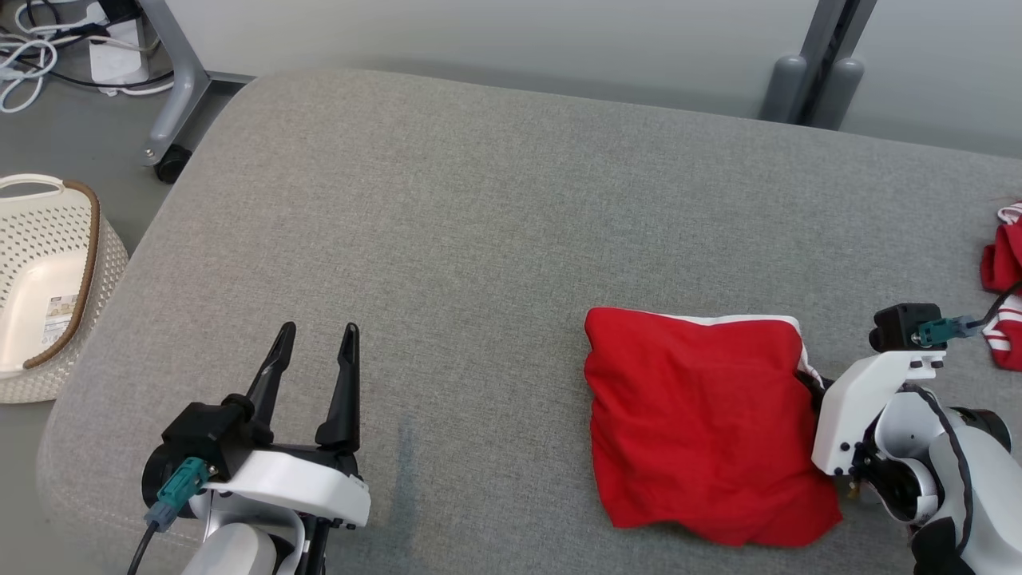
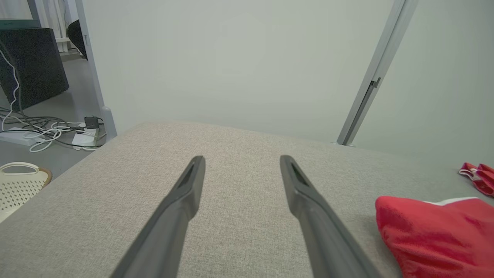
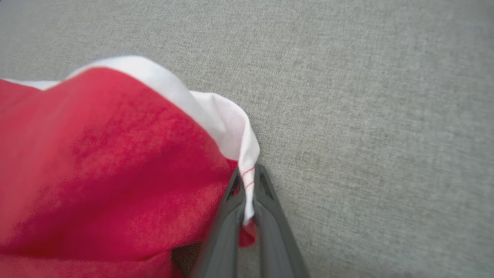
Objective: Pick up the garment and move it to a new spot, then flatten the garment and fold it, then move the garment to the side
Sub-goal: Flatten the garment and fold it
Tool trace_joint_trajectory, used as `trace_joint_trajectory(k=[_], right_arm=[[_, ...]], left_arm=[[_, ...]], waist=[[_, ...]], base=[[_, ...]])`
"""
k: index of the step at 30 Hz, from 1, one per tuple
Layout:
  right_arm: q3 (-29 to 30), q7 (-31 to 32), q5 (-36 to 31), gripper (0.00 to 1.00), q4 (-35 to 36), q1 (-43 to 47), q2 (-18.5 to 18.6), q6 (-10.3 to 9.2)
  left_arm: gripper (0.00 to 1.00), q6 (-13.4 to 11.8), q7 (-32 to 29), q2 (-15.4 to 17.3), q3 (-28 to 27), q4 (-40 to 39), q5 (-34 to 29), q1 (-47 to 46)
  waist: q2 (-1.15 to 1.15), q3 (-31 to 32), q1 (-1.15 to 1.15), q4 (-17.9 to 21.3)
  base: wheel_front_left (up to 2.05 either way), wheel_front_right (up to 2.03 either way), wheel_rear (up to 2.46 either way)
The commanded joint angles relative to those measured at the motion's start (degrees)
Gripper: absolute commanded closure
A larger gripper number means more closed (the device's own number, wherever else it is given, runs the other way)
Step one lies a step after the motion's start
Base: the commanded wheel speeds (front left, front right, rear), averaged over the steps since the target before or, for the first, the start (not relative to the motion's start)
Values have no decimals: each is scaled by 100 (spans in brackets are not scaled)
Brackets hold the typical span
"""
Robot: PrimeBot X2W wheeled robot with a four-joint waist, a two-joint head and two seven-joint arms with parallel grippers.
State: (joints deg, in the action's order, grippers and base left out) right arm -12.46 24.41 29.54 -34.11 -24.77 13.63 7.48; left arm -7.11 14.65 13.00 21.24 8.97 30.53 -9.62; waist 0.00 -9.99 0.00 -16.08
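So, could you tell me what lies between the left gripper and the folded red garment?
Only bare grey woven cushion, in the head view, from left gripper to folded red garment.

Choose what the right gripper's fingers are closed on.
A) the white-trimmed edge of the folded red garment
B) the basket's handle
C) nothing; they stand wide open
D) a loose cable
A: in the right wrist view the right gripper has its fingers pinched together on the white edge of the red garment.
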Motion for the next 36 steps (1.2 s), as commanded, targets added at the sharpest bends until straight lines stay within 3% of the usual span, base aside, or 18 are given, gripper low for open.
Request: trace_joint_trajectory(k=[1, 9, 14, 21, 26, 31, 36], right_arm=[[-25, -132, -64, 100, -70, 3, 11, 4], [65, -935, -252, 100, 169, -254, 28, 4], [-102, -1130, -257, 100, 776, -76, 98, 4], [-245, -822, 50, 100, 2468, 818, 271, 4], [-173, -225, 170, 100, 3893, 1982, 442, 4], [87, 214, 97, 100, 4524, 2907, 458, 3], [499, 438, 15, 100, 4633, 3562, 402, 4]], left_arm=[[0, -9, 16, 4, -21, 11, -12, -2], [0, -14, -7, 17, 45, 36, -20, 81], [0, -27, -46, 63, 62, 52, 15, 172], [0, -58, -116, 109, 96, 34, 62, 320], [0, -105, -166, 203, 51, -21, 91, 390], [0, -133, -191, 264, 25, -59, 115, 385], [0, -156, -252, 309, 47, -122, 101, 355]], waist=[[0, 68, 0, 40], [0, 336, 0, 235], [0, 547, 0, 456], [0, 763, 0, 853], [0, 775, 0, 1232], [0, 758, 0, 1481], [0, 745, 0, 1615]], base=[[0, 0, 0], [0, 0, 0], [0, 0, 0], [0, 0, 0], [0, 0, 0], [0, 0, 0], [0, 0, 0]])
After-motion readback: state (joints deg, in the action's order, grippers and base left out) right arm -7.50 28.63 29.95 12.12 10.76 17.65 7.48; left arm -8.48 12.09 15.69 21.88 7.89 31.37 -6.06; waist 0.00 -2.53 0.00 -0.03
